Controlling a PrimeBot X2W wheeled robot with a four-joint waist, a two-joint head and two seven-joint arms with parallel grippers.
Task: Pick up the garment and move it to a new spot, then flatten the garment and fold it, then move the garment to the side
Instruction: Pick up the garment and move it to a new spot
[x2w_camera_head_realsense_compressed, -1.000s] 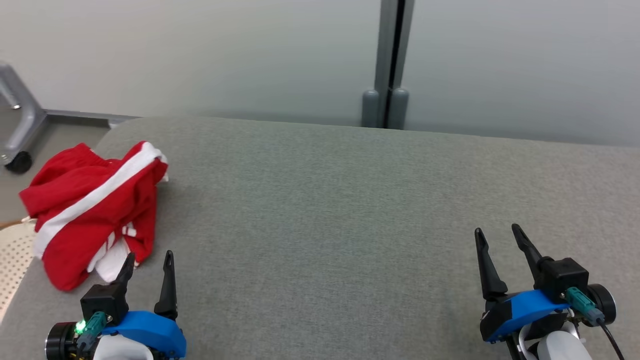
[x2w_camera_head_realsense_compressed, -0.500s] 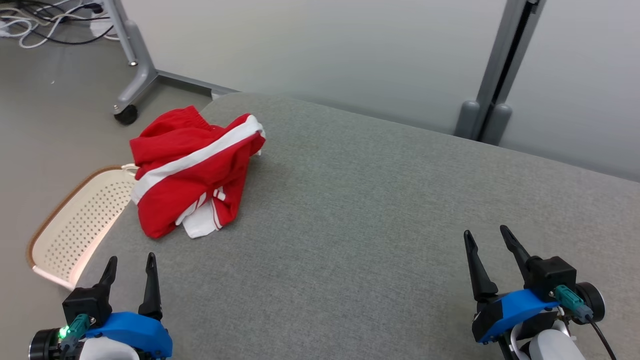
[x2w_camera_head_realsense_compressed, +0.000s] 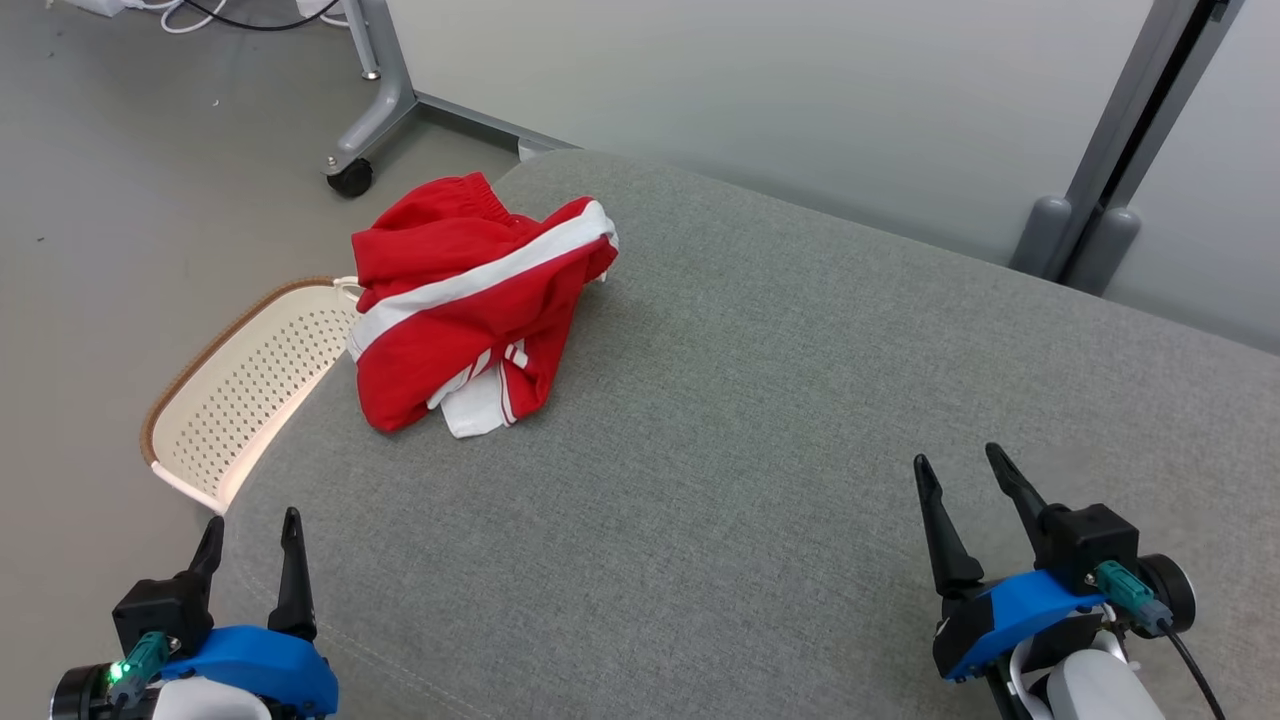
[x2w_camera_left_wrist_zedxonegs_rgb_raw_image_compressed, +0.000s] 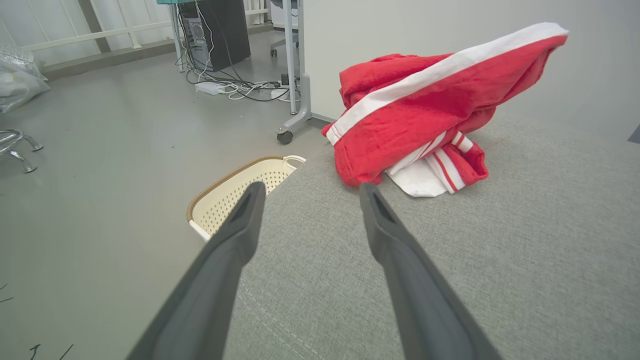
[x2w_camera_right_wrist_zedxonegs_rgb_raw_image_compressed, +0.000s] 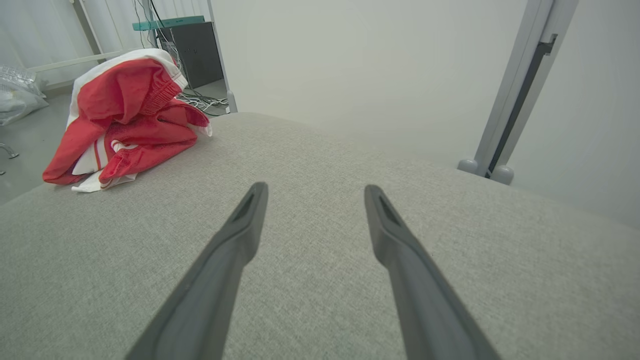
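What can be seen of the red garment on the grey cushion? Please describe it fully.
The red garment looks like soft sports fabric, with a broad white stripe across its top fold, thinner white stripes lower down and a gathered elastic band at the far end. It lies crumpled in a loose heap near the far left corner of the grey cushion, resting on it.

Basket (x2w_camera_head_realsense_compressed: 240, 390) half behind the cushion (x2w_camera_head_realsense_compressed: 800, 450); garment (x2w_camera_head_realsense_compressed: 460, 300) hides its own inner folds — wheeled frame (x2w_camera_head_realsense_compressed: 385, 100) cropped above.
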